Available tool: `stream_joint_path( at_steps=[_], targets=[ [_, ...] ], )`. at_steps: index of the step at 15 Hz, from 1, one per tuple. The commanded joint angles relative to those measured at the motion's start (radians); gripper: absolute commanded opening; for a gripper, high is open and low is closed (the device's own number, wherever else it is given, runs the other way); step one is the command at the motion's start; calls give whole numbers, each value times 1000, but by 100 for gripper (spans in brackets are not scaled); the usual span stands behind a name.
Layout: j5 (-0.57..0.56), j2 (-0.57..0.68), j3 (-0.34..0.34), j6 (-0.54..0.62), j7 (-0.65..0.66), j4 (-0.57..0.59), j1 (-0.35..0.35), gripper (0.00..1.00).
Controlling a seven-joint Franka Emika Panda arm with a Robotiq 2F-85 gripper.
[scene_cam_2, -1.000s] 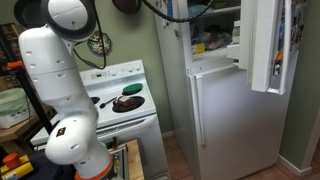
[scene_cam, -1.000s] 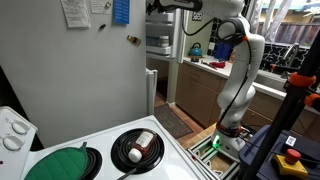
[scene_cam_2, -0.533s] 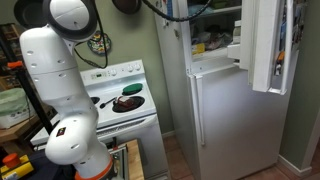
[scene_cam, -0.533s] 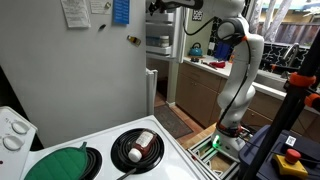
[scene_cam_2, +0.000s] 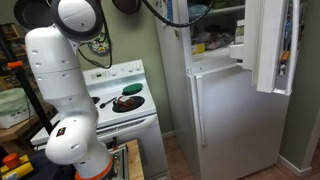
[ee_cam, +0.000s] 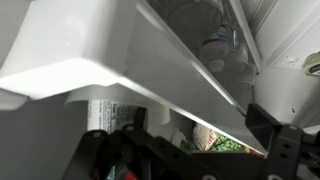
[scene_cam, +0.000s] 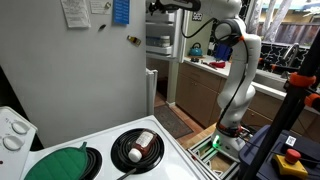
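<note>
The freezer door [scene_cam_2: 272, 45] is white, tall and narrow. It stands swung wide open at the top right of the fridge [scene_cam_2: 178, 100] (above the shut lower door [scene_cam_2: 225, 125]). Its inner racks hold small items. In the wrist view a white rack rail [ee_cam: 150, 70] slants across, close up.

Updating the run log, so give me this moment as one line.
gripper: open, empty | nearest: freezer door, standing open | contact: cannot tell | fridge door: shut

One refrigerator [scene_cam: 90, 80], one stove [scene_cam_2: 128, 124], one robot arm [scene_cam: 240, 72], and three papers [scene_cam: 73, 11] on the refrigerator.
</note>
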Motion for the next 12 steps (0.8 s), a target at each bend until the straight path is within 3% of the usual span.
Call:
stream_joint_path(
  at_steps=[1,8,10,12],
  targets=[
    [-32,35,-2,-67,107,65,10,100],
    [-31,57,-1,-83,236,125,10,100],
    [-42,61,-2,-82,267,136,12,89],
    [-66,67,-4,-80,303,145,14,87]
  ],
)
